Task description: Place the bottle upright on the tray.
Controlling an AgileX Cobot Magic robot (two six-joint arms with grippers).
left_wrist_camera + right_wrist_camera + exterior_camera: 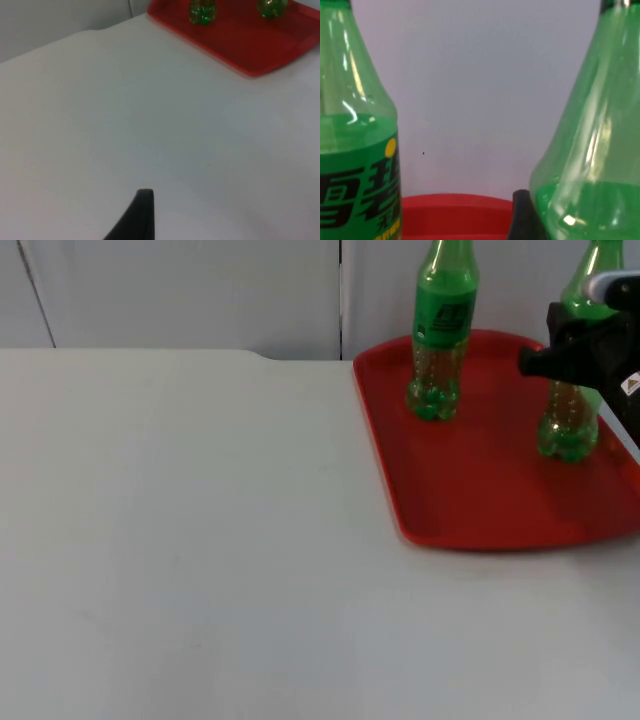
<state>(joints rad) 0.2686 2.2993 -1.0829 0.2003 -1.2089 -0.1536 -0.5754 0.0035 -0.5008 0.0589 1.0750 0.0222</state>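
Observation:
A red tray [480, 490] lies at the table's right side. Two green bottles stand upright on it. The left bottle [440, 330] stands free near the tray's far edge, its label [355, 200] facing the right wrist camera. My right gripper [572, 352] is shut on the right bottle [570, 430] at mid-height, and that bottle's base rests on the tray. One black fingertip [521, 216] lies against this bottle [590, 150]. My left gripper [142, 215] waits above the bare table, well away from the tray [250, 45].
The white table [200, 540] stretches wide to the left of the tray and in front of it. The grey partition wall [200, 290] closes the back. The tray's right end reaches the picture's edge under the right arm.

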